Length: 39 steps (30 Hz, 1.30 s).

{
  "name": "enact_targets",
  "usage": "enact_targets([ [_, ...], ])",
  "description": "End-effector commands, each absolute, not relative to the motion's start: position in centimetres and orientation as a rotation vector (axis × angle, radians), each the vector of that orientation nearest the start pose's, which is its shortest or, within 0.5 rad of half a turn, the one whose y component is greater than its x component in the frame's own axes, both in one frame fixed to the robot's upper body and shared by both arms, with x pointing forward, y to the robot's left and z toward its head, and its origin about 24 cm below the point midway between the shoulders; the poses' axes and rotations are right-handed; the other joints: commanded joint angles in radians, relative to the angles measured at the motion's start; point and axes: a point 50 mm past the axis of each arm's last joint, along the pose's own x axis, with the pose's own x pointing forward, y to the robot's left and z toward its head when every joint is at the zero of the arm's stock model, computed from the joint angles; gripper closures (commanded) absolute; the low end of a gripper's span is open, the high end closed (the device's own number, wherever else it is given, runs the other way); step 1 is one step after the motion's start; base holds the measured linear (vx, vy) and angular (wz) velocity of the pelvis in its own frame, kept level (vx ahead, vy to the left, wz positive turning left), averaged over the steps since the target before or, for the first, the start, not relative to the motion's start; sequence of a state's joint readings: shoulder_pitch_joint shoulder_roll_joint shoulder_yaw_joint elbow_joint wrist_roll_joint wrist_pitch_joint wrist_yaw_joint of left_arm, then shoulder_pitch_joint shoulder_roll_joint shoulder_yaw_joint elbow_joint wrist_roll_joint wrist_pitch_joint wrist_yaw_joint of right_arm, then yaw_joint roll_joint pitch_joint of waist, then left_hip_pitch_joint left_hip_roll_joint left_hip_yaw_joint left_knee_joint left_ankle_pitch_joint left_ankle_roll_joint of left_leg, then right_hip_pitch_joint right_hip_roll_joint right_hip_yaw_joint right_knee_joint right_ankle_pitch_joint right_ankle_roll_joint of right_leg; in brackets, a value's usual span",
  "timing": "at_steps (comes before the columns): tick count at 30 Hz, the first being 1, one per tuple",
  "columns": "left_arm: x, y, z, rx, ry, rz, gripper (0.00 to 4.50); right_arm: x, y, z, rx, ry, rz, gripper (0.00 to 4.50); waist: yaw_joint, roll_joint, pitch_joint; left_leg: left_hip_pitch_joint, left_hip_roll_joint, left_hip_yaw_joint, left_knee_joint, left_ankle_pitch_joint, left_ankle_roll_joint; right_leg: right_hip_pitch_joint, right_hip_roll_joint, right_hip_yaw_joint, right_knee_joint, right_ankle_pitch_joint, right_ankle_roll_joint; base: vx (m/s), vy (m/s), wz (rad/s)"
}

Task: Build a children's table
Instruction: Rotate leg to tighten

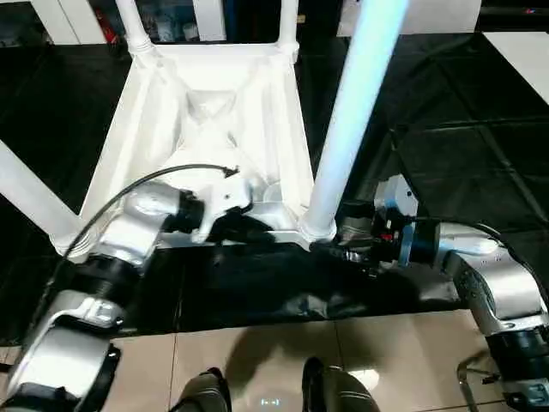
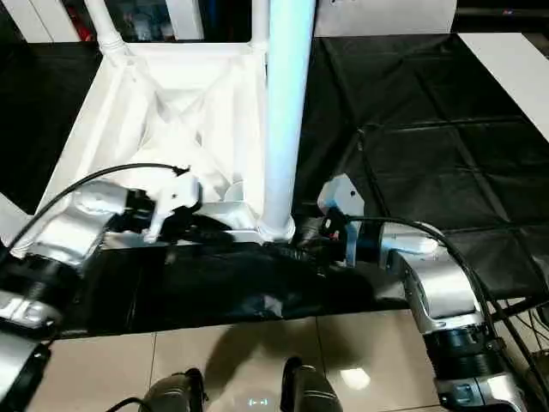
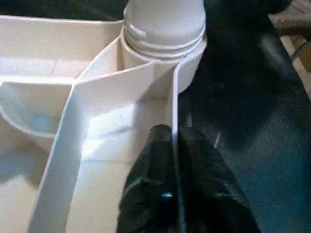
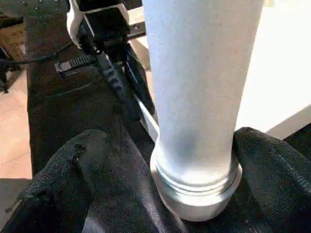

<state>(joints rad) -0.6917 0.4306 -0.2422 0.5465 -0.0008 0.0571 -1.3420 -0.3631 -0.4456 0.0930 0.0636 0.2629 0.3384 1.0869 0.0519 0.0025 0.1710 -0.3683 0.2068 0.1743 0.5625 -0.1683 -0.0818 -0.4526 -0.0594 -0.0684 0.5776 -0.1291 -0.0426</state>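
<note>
The children's table top (image 1: 214,112) lies upside down on a black cloth, ribbed underside up. A white leg stands in each corner socket: far left (image 1: 133,26), far right (image 1: 289,26), near left (image 1: 30,202) and near right (image 1: 347,112). My left gripper (image 1: 240,225) is shut on the thin near rim (image 3: 171,97) of the top, just beside the near right socket, with one black finger (image 3: 150,160) on each side of the wall. My right gripper (image 4: 194,145) stands open around the base of the near right leg (image 4: 199,97), its fingers (image 4: 73,160) flanking the socket.
The black cloth (image 1: 446,146) covers the raised work surface around the table and bunches up at its near edge. Beige tiles (image 1: 257,360) and my feet (image 1: 206,390) lie in front. White furniture (image 1: 69,17) stands at the back, and a white panel (image 1: 523,60) at the far right.
</note>
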Motion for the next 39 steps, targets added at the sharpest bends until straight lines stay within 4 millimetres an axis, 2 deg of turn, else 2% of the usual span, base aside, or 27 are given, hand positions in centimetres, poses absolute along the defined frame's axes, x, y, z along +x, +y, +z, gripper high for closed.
enact_targets([
  [1,32.5,14.4,8.9,0.541,0.376,-1.439,4.39,28.5,-15.4,9.6,-0.173,0.209,1.194,0.00,0.004,-0.010,-0.099,-0.001,0.005,0.005,-0.044,-0.102,0.101,0.091,-0.061,0.046,-0.057,-0.248,-0.191,0.000,0.000,0.00],
  [7,32.8,14.2,9.2,0.572,0.328,-1.430,4.39,29.2,-15.5,9.9,-0.200,0.208,1.180,0.00,0.003,-0.011,-0.100,0.000,0.005,0.006,-0.042,-0.100,0.103,0.090,-0.060,0.047,-0.054,-0.224,-0.202,0.000,0.000,0.00],
  [12,32.4,13.7,9.6,0.555,0.260,-1.506,4.39,30.1,-15.9,9.9,-0.220,0.218,1.173,0.00,0.003,-0.012,-0.100,0.000,0.006,0.005,-0.041,-0.098,0.105,0.090,-0.061,0.046,-0.051,-0.223,-0.207,0.000,0.000,0.00],
  [16,31.9,13.5,9.5,0.567,0.247,-1.560,4.39,30.4,-15.9,10.1,-0.200,0.203,1.210,0.00,0.007,-0.012,-0.101,-0.001,0.008,0.007,-0.039,-0.082,0.123,0.091,-0.060,0.047,-0.043,-0.171,-0.226,0.000,0.000,0.00],
  [18,31.4,13.3,9.3,0.594,0.244,-1.634,4.50,30.5,-15.9,10.5,-0.167,0.197,1.302,0.29,0.009,-0.014,-0.100,-0.001,0.010,0.008,-0.039,-0.085,0.135,0.091,-0.061,0.047,-0.043,-0.175,-0.227,0.000,0.000,0.00],
  [21,31.2,13.3,9.2,0.625,0.250,-1.667,4.50,30.5,-15.7,10.8,-0.157,0.201,1.375,0.39,0.012,-0.016,-0.098,0.003,0.014,0.009,-0.039,-0.095,0.144,0.086,-0.061,0.046,-0.044,-0.190,-0.232,0.000,0.000,0.00],
  [29,31.4,13.5,9.3,0.658,0.264,-1.690,4.50,30.4,-15.7,10.9,-0.144,0.247,1.521,1.13,0.015,-0.019,-0.096,0.001,0.011,0.008,-0.038,-0.107,0.131,0.086,-0.064,0.046,-0.049,-0.254,-0.208,0.000,0.000,0.00],
  [34,31.6,13.4,9.4,0.670,0.264,-1.697,4.50,30.6,-15.5,10.9,-0.140,0.270,1.564,1.54,0.016,-0.019,-0.098,0.001,0.011,0.007,-0.037,-0.086,0.138,0.085,-0.062,0.045,-0.045,-0.226,-0.217,0.000,0.000,0.00],
  [38,31.6,13.5,9.5,0.670,0.266,-1.701,4.50,30.8,-15.4,10.8,-0.136,0.292,1.596,1.86,0.017,-0.020,-0.096,0.001,0.012,0.007,-0.038,-0.094,0.136,0.085,-0.064,0.044,-0.047,-0.245,-0.213,0.000,0.000,0.00],
  [39,31.6,13.5,9.5,0.670,0.266,-1.701,4.50,30.8,-15.4,10.8,-0.135,0.295,1.600,2.07,0.017,-0.020,-0.094,0.001,0.012,0.007,-0.038,-0.095,0.134,0.085,-0.064,0.045,-0.048,-0.249,-0.211,0.000,0.000,0.00],
])
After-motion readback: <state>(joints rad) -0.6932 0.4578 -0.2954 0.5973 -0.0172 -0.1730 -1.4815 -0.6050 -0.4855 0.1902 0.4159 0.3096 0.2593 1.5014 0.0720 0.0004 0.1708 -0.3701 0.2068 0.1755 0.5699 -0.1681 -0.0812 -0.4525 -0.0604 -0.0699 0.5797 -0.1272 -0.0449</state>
